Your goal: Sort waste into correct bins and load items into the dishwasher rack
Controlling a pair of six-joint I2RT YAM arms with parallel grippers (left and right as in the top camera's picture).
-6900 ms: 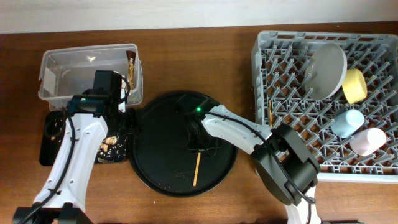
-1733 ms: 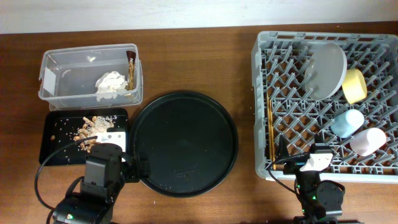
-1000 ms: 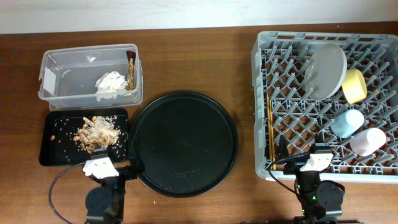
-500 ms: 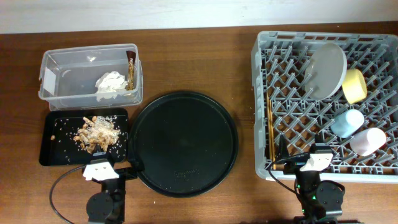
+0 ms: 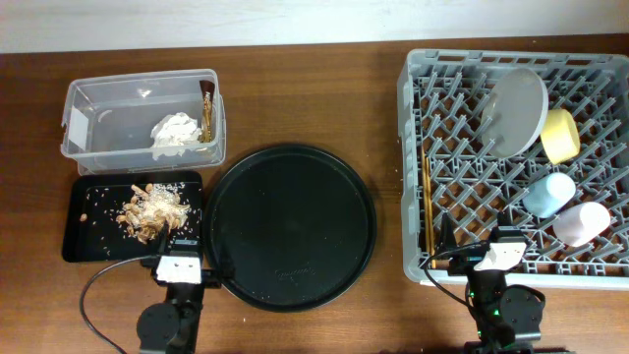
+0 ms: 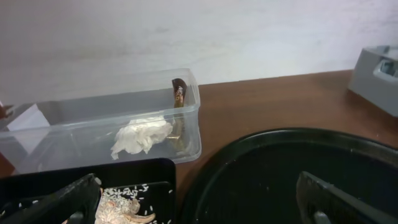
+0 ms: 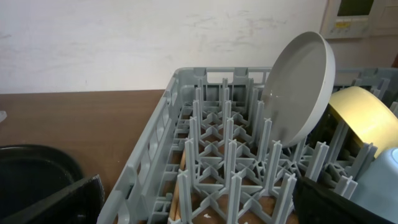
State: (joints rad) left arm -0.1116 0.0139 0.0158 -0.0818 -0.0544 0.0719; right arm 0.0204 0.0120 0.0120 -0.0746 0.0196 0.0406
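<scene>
The clear box (image 5: 142, 116) at the back left holds a crumpled tissue (image 5: 175, 130) and a brown-gold wrapper (image 5: 206, 108). In front of it, brown food scraps (image 5: 147, 211) lie on the flat black tray (image 5: 84, 236). On the right, the grey rack (image 5: 405, 177) carries the plate (image 5: 519, 110), yellow bowl (image 5: 560, 136), blue cup (image 5: 548, 194), pink cup (image 5: 580, 223) and chopsticks (image 5: 427, 202). My left gripper (image 5: 182, 265) hangs open at the table's front edge, facing tissue (image 6: 142, 135) and scraps (image 6: 121, 208). The right gripper (image 5: 482, 258) stands open over the rack's front rim (image 7: 155, 149), holding nothing.
A large round black tray (image 5: 290, 226) lies between the bins and the rack. Its rim (image 6: 298, 134) fills the right half of the left wrist view. A pale wall runs along the back of the table.
My left gripper has moved a little toward the table's front edge. The right gripper has moved from the round tray to the rack and released a chopstick there; all other objects have stayed where they were.
</scene>
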